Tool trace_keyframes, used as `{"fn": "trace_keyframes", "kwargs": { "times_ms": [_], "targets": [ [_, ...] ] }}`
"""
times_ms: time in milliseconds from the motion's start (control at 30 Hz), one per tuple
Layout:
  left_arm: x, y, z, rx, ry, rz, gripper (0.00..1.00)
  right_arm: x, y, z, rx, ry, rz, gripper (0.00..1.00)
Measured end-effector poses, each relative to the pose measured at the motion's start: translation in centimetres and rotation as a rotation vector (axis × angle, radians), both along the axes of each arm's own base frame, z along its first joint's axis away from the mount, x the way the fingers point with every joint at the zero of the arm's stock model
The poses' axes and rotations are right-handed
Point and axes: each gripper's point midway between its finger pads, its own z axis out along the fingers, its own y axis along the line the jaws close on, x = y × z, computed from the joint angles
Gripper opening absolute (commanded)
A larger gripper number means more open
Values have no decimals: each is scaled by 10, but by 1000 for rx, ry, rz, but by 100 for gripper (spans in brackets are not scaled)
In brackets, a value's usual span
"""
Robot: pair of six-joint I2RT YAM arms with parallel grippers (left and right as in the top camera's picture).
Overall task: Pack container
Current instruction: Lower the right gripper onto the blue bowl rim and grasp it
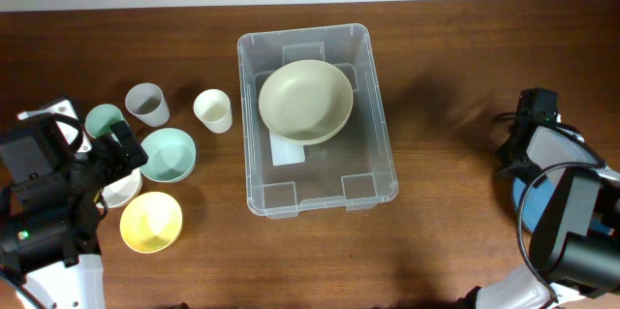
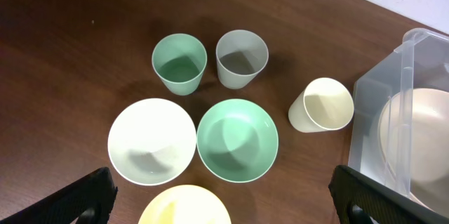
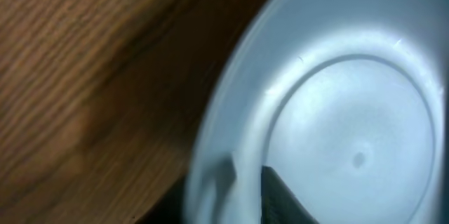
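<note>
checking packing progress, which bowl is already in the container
The large beige bowl; it sits inside the container; the mint bowl, white bowl and yellow bowl stand on the table.

The container stands upright near the middle of the table, open top facing up, with its long sides running away from me. It is a large rectangular bin of clear plastic with a rounded rim, and its walls and floor look greyish. Two moulded feet show at the near corners of its base. A white label lies on the floor, partly covered. A pale beige bowl rests mouth up inside, in the far half. My left wrist view catches only one corner of the container, at the right edge, with the bowl's rim showing behind the clear wall.
</note>
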Motion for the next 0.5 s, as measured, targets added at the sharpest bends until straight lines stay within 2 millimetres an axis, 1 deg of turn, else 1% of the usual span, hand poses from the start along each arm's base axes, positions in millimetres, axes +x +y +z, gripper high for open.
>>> {"fn": "trace_keyframes", "kwargs": {
  "times_ms": [33,100,400,500],
  "targets": [
    [0,0,0,0,0,0,99,-1,-1,0,0,0,-3,9],
    [0,0,0,0,0,0,99,-1,-1,0,0,0,-4,4],
    [0,0,0,0,0,0,99,0,-1,0,0,-4,-4,4],
    [0,0,0,0,0,0,99,5,0,0,9,-27,0,4]
  ]
}}
